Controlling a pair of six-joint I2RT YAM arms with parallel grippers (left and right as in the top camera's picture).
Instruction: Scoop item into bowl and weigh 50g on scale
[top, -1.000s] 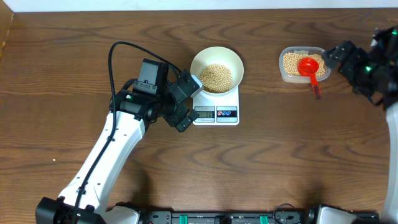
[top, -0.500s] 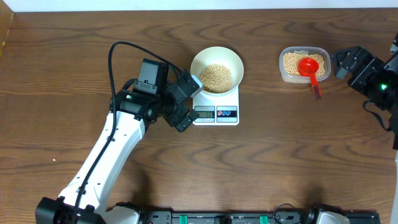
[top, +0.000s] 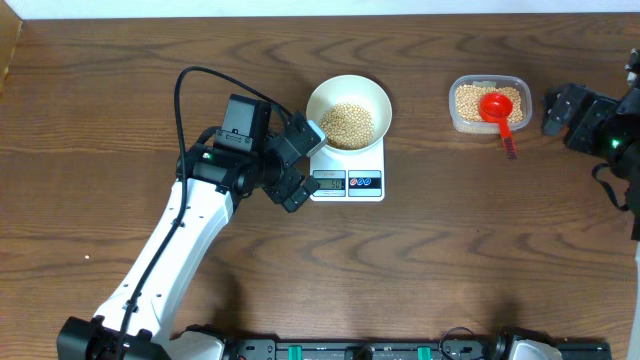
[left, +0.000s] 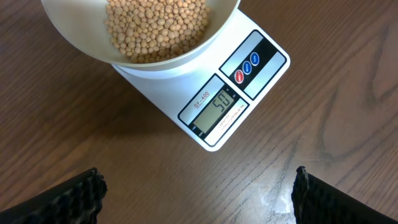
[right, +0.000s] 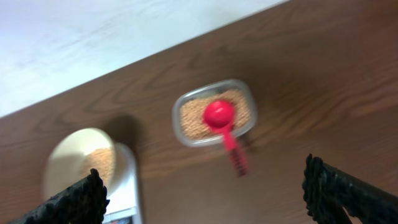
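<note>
Left fingers: the black fingers (left: 73, 198) of the left gripper (top: 301, 166) are standing wide apart, with only bare tabletop between them.
Left gripper position: it is hovering just left of the white rectangular digital scale (top: 348, 183), pointing right toward it, with the far finger close beside the bowl's left wall.
Right fingers: the black fingers (right: 69, 202) of the right gripper (top: 555, 111) are also spreading wide and gripping nothing.
Right gripper position: it is hanging at the right edge of the scene, just right of the clear plastic tub (top: 455, 108) and apart from it.
Bowl: the round white bowl (top: 319, 94) is sitting on the far part of the scale's platform.
Beans: a heap of small round tan beans (top: 347, 123) is lying in the bowl; more are filling the tub.
Scale face: the grey display (left: 216, 109) is showing digits that begin with a five, the rest being too small to tell; the red and blue buttons (left: 245, 70) are sitting to its right.
Scoop: the red plastic scoop (top: 497, 106) is resting with its cup in the tub and its handle sticking out over the near rim.
Surface: the brown wooden table (top: 450, 250) is carrying everything.
</note>
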